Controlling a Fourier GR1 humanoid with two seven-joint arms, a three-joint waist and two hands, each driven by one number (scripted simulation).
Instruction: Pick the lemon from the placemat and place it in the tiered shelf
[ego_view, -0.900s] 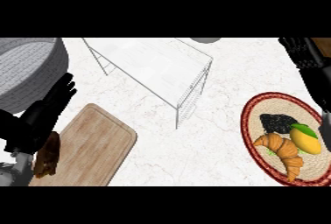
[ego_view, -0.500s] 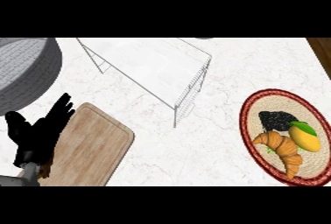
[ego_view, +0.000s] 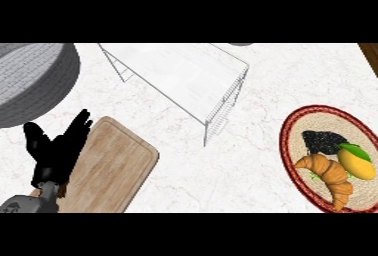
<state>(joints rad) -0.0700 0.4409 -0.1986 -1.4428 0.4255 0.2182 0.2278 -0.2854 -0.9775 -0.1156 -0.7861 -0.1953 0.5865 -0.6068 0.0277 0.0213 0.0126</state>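
The left hand (ego_view: 55, 150) is sliding in from the edge over the wooden board (ego_view: 107, 167), while the right hand is gone from sight.

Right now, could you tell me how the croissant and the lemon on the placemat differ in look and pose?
The croissant is golden brown and curved, while the lemon is bright yellow and oval with a green leaf. The croissant is the longer of the two, reaching toward the placemat's lower rim; the lemon is shorter and lies nearer the right edge. Both lie on the placemat, side by side, untouched by either hand.
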